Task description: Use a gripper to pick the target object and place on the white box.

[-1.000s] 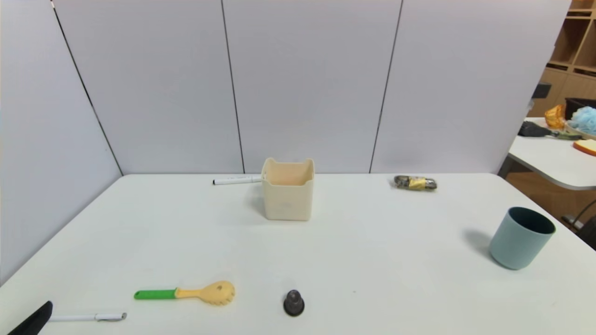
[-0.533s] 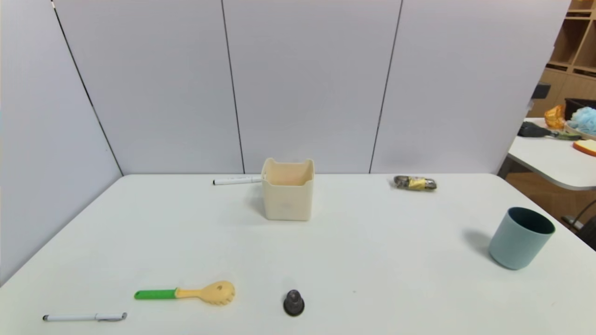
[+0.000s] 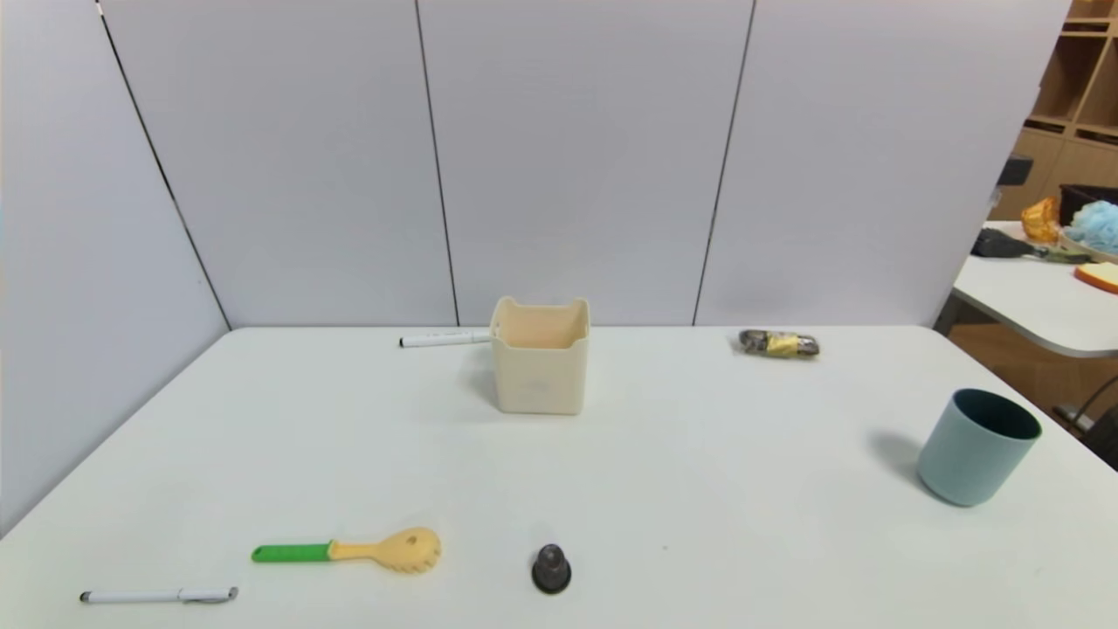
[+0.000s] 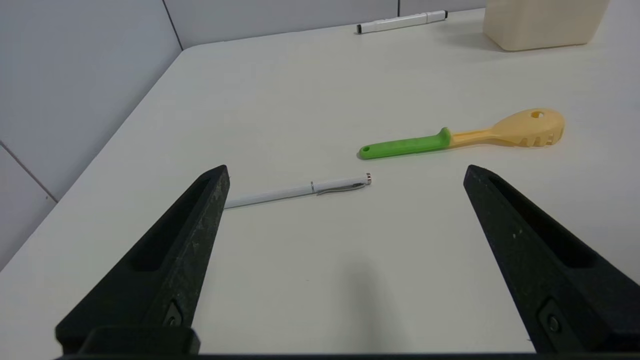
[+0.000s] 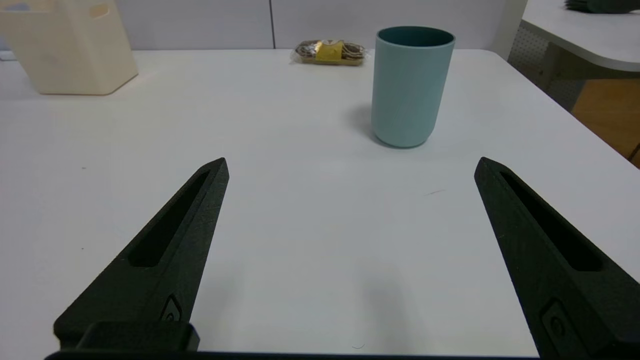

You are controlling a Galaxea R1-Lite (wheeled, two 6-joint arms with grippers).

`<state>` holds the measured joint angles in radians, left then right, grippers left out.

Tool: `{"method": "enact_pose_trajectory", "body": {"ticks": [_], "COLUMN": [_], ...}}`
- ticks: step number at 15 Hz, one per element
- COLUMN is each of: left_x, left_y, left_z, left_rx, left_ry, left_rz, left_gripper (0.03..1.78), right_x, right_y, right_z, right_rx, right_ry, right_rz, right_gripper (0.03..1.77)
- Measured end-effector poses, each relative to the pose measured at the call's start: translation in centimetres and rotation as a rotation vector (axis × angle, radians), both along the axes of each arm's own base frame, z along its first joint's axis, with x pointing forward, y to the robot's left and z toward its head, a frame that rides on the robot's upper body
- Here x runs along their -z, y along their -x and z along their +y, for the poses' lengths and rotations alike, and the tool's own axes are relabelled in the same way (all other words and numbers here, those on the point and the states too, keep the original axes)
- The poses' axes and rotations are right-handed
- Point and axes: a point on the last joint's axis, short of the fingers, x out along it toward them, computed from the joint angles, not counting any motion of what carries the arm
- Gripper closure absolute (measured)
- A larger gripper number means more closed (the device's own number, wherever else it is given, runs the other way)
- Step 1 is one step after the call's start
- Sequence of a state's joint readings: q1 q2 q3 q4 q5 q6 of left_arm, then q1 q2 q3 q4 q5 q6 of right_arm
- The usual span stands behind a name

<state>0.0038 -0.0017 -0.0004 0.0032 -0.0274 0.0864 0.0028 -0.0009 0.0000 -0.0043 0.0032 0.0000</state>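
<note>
The left gripper (image 4: pixel 345 172) hangs wide open and empty at the table's seven o'clock; the white box (image 3: pixel 539 367) stands at twelve, which loose object is the target cannot be told; the right gripper (image 5: pixel 350 165) gapes empty at five.

Left claw (image 4: pixel 345 172) agape, empty; right claw (image 5: pixel 350 165) likewise.

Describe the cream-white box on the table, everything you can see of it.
The white box is a cream-white square tub that looks like plastic, with rounded corners and a wavy rim that dips on its sides. It stands upright and open-topped at the far middle of the table; its visible inner wall looks peach-tinted and nothing shows above the rim. A white marker lies at its back left corner; contact cannot be told. Neither gripper is near.
</note>
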Motion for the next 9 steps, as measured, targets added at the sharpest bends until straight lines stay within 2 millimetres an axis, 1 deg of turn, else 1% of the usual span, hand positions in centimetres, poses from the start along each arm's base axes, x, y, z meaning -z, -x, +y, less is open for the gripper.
{"method": "enact_pose_trajectory", "body": {"ticks": [4, 9], "left_x": [0.01, 0.00], "left_y": [0.00, 0.00], "left_z": [0.04, 0.05], "left_rx": [-0.018, -0.024], "left_ry": [0.066, 0.068], "left_rz": [0.000, 0.000], "left_gripper": [0.12, 0.12], "right_x": [0.00, 0.00], "right_y": [0.00, 0.00], "right_z": [0.00, 0.00], "right_rx": [0.000, 0.000], "right_ry": [0.000, 0.000], "right_rz": [0.000, 0.000], "right_gripper": [0.10, 0.10]}}
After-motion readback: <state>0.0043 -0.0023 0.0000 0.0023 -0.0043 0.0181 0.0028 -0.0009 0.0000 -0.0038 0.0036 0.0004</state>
